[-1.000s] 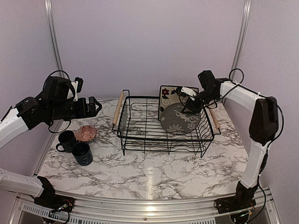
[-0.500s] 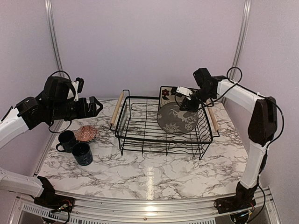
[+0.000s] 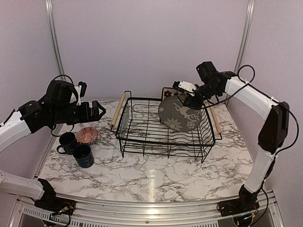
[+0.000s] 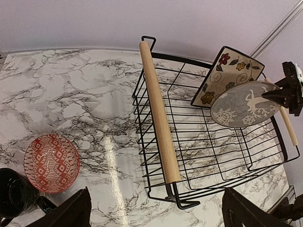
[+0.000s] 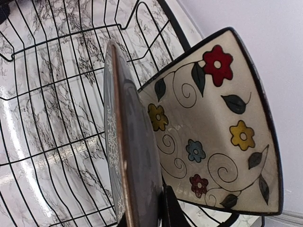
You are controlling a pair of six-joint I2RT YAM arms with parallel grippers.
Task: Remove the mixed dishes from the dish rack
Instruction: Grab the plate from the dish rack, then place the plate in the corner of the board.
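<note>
Right fingers [image 3: 188, 98] are pressed together on the upper rim of the round grey plate [image 3: 181, 113], pinching it edge-on; a second ago they were only closing on it while it leaned low in the dish rack [image 3: 142, 142]. Now the plate hangs from them, tilted, its top above the rack's rim and its lower edge seemingly still inside the wires. Just behind the fingers, the square floral plate [image 3: 166, 93] leans against the rack's far side, close to the grey one; whether the two touch I cannot tell. Well away, beyond the rack's other end, the left fingers [image 3: 97, 109] hover spread wide and empty above the bowl [image 3: 86, 135] and two dark mugs [image 3: 83, 155], which already sit on the bench [image 3: 156, 175]. By the look of it the grip has taken and the lift-out has begun, with the grey plate yet to clear the rack
</note>
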